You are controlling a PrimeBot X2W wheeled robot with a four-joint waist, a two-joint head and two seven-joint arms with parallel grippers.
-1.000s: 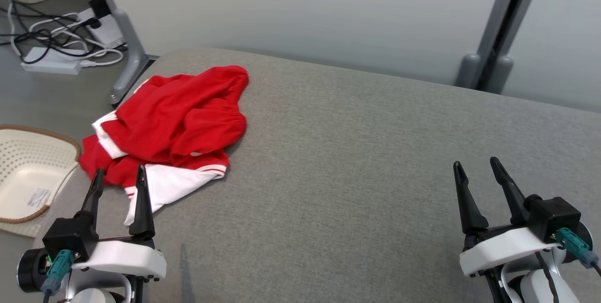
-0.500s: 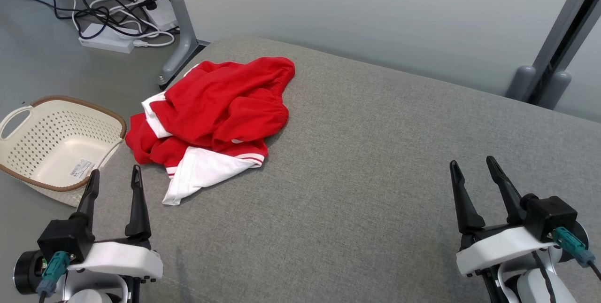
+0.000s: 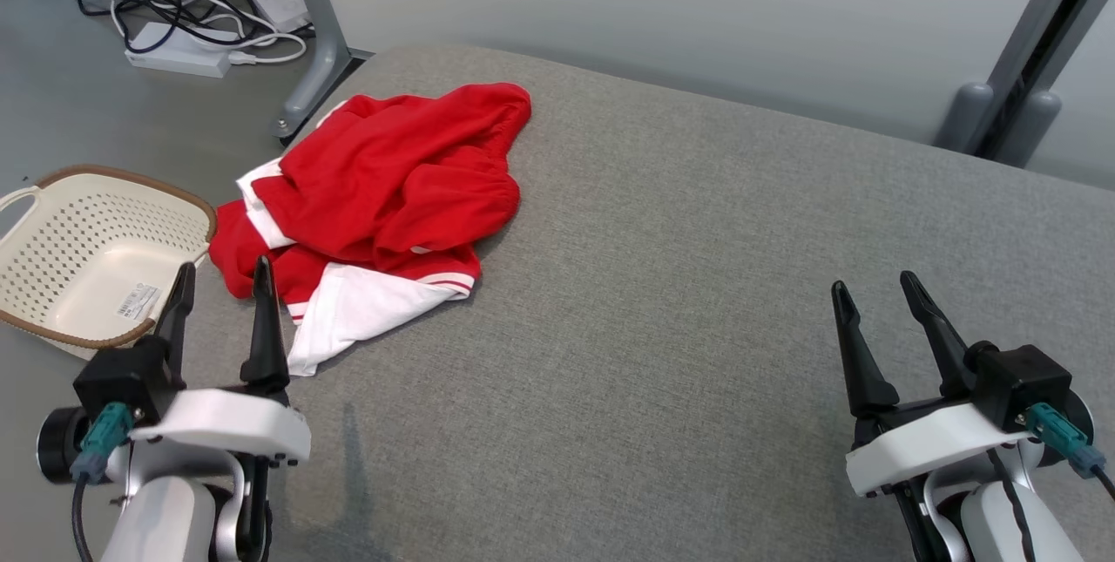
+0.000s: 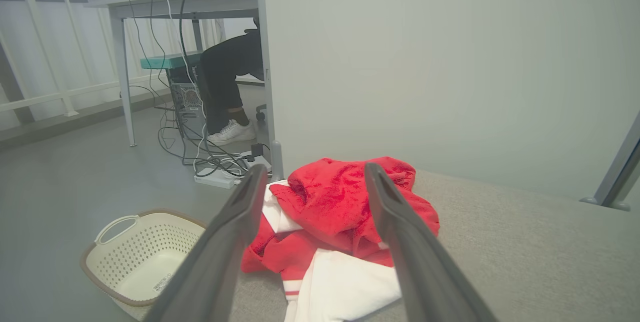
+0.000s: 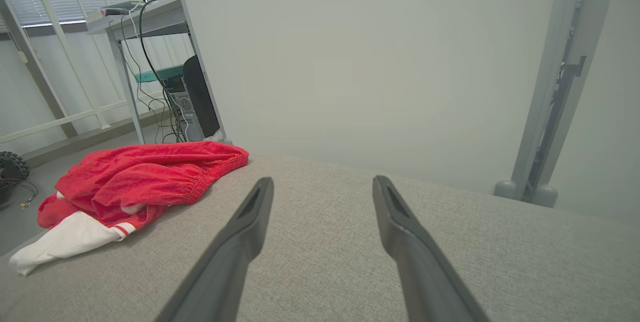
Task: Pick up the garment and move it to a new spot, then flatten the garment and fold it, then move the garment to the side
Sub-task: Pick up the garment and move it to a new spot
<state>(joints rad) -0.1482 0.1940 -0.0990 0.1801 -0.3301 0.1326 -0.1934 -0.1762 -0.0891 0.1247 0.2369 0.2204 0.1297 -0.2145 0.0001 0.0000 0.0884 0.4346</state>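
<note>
The crumpled red-and-white garment (image 3: 383,179) lies heaped by the tabletop's (image 3: 697,283) far left corner, untouched. Pick-up is the step in hand: the left end effector (image 3: 223,267), fingers apart, faces its white hem and should reach in and pinch. The right end effector (image 3: 873,283), equally spread, hangs near the front right corner.

1. An office workspace.
2. Left of the grey partition (image 4: 425,62) stands a desk (image 4: 200,5) with a computer tower (image 4: 185,95) beneath.
3. Power strip (image 3: 179,63) and tangled cables (image 3: 174,9) lie by the partition's foot.
</note>
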